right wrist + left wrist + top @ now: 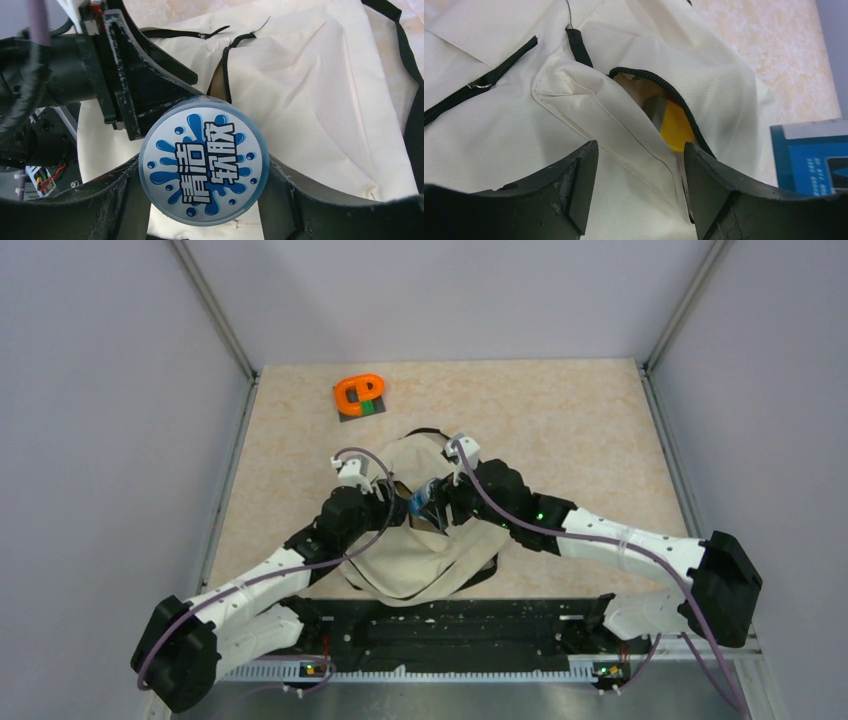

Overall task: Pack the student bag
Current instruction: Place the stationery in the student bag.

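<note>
One pocket [644, 95] on the student bag [420, 560] gapes open at the zip, with something yellow [676, 127] sitting inside. The bag lies mid-tabletop [560, 430], at the arms' end. The left gripper [640, 150] hovers over the pocket flap, jaws apart and gripping nothing. The right gripper [204, 167] has its jaws clamped on a round blue-and-white tub [205, 145] just beside the opening. An orange gadget [360, 395] sits well apart at far left, and there's lots of tabletop out to the right wall.

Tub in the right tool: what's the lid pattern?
Silver lid with blue splashes and bold black-outlined white characters, pale blue rim. Best in the right wrist view.
</note>
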You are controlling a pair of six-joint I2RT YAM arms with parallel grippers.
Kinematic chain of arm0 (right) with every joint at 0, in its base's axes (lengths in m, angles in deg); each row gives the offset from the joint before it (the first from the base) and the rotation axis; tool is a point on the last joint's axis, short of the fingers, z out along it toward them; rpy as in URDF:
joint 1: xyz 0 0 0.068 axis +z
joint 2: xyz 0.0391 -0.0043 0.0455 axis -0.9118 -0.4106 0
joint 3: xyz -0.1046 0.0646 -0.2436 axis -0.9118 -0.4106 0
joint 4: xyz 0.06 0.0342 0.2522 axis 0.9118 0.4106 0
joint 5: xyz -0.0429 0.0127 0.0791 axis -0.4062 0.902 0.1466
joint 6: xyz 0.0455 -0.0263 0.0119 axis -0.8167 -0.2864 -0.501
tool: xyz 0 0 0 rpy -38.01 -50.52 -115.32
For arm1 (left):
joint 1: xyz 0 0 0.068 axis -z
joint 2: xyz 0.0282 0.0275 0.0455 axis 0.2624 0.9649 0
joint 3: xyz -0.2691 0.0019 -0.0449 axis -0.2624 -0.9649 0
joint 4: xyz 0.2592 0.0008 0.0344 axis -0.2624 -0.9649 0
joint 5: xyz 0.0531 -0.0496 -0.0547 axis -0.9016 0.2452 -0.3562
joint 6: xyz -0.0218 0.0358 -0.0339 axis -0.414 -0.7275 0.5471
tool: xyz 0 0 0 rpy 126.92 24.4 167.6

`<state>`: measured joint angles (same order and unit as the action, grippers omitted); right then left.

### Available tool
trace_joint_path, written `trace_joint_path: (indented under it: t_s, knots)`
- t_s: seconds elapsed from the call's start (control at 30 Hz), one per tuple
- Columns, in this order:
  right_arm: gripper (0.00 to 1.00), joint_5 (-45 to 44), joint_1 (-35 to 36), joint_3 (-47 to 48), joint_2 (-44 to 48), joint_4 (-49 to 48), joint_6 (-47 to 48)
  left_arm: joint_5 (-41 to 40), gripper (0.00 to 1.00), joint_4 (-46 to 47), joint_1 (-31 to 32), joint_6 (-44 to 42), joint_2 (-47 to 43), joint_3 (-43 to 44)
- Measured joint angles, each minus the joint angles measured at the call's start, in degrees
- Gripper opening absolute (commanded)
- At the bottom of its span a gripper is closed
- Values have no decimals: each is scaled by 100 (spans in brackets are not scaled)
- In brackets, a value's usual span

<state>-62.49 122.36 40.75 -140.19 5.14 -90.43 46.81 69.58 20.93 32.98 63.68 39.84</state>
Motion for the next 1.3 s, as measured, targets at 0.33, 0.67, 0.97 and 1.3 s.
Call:
trace_joint_path:
  t_s: [0.33,0.67,0.97,1.3]
  knots:
    - [6,-20,87,0,0,-2,72,-127,24,-131,-7,22,457,205]
    - [2,122,273,452,-1158,-393,116,-173,0,-31,-9,26,-39,-105]
    - [0,-385,264,935,-1965,-282,249,-291,0,-83,-57,28,-42,-254]
    - [0,-1770,577,1451,-2590,-243,704,-249,0,131,-57,153,-175,-424]
